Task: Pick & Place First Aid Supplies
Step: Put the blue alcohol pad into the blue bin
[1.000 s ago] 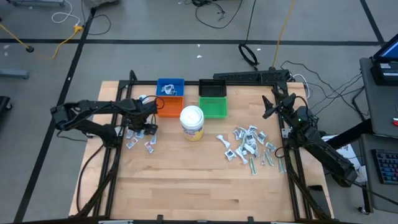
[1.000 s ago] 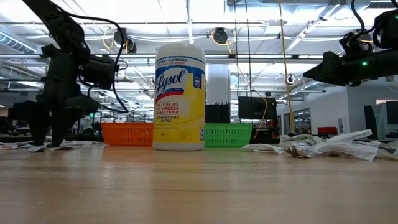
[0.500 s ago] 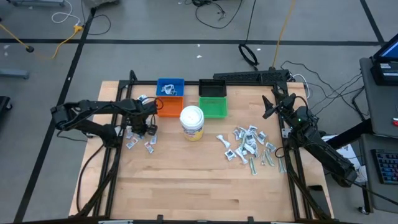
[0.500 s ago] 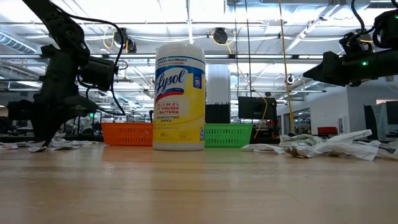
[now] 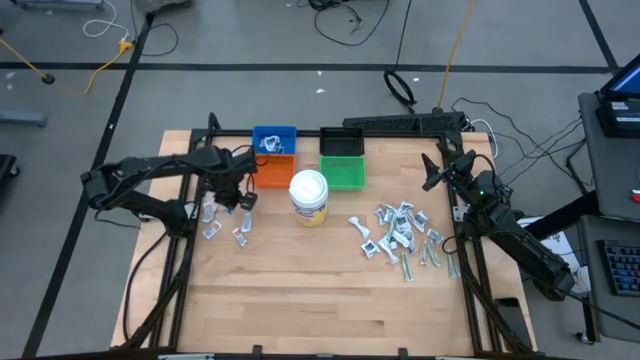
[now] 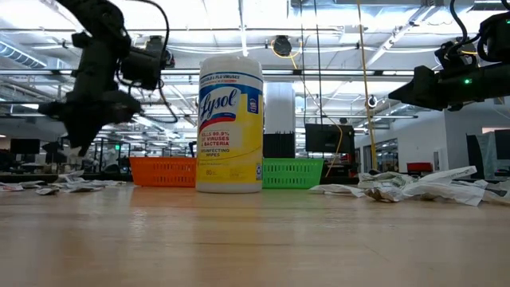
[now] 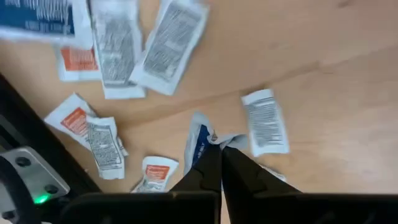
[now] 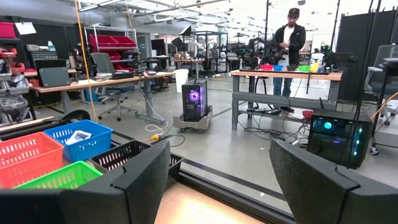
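The left hand [image 5: 243, 199] has risen off the worktop [image 5: 320, 290], clamped on a packet [image 7: 200, 141], with the bins [image 5: 273, 172] just toward upper right.

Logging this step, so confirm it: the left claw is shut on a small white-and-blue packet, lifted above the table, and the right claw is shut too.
Not quite: the right claw stands open and empty, as the right wrist view shows. The left claw is indeed shut on the small white-and-blue packet, lifted off the wooden table.

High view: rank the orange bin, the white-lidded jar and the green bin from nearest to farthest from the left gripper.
From the left gripper:
1. Orange bin, just behind it.
2. White-lidded jar, at table centre.
3. Green bin, beyond the jar.
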`<action>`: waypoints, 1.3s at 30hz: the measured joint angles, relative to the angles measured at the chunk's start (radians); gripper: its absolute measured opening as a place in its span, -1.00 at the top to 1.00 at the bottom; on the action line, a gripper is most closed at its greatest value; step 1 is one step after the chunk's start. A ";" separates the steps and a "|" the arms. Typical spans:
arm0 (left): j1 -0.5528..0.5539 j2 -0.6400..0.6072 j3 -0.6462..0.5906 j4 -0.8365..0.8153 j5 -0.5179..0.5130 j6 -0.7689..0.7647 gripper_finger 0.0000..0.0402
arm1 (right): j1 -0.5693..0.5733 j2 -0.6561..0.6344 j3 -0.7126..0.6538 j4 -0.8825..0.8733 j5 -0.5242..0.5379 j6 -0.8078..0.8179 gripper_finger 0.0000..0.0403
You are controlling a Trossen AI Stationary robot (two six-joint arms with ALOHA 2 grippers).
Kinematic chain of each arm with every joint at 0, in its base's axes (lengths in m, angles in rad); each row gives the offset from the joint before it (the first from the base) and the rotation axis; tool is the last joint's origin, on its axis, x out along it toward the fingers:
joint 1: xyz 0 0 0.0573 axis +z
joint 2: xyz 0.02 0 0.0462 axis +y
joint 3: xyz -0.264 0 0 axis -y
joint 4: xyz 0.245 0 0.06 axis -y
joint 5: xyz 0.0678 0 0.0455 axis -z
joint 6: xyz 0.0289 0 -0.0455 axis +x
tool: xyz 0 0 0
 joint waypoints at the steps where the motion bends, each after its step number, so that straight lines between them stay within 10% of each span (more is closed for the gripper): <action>1: -0.005 0.000 0.019 -0.014 -0.003 0.001 0.99 | 0.000 0.000 0.000 0.000 0.000 0.000 -0.36; 15: 0.032 0.063 0.200 -0.114 -0.017 0.015 1.00 | 0.000 0.000 0.000 0.000 0.000 0.000 -0.36; 39: 0.318 0.693 0.968 -0.281 -0.043 0.380 1.00 | 0.000 0.000 0.000 0.000 0.000 0.000 -0.36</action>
